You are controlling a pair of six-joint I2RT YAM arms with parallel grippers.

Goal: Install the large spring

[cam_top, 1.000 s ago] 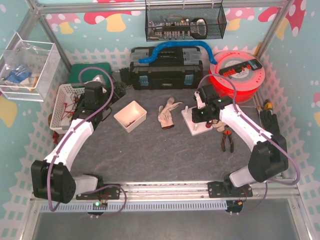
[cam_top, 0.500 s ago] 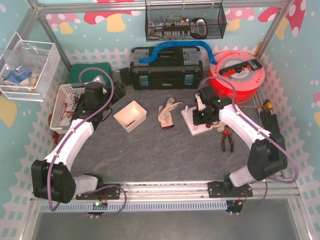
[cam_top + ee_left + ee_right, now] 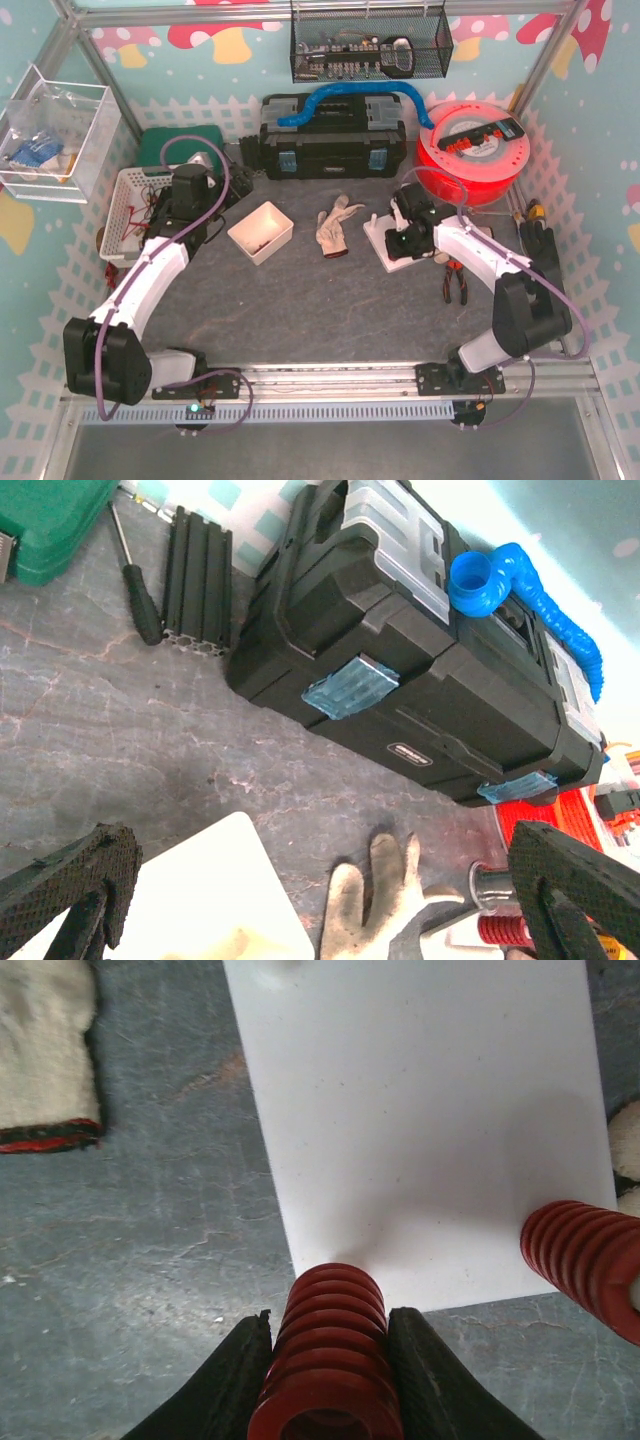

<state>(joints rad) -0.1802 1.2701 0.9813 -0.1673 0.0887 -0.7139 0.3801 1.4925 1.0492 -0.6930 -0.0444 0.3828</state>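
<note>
Progress: partway. Grips large spring (image 3: 330, 1325) in right tool (image 3: 328, 1380), bottom centre of wrist frame, at lower edge of white base plate (image 3: 420, 1110). Seems not yet seated; leaves placing and release. Shows left tool (image 3: 316, 885) wide open, empty.

Bright, even overhead light in the top view, with faint soft shadows on the counter (image 3: 300, 300). Washed out at the left wrist view's upper right corner, blurred on the jaws at the bottom corners. Soft grey shadow on the white plate (image 3: 420, 1110) around the red spring (image 3: 330, 1360) in the right wrist view.
</note>
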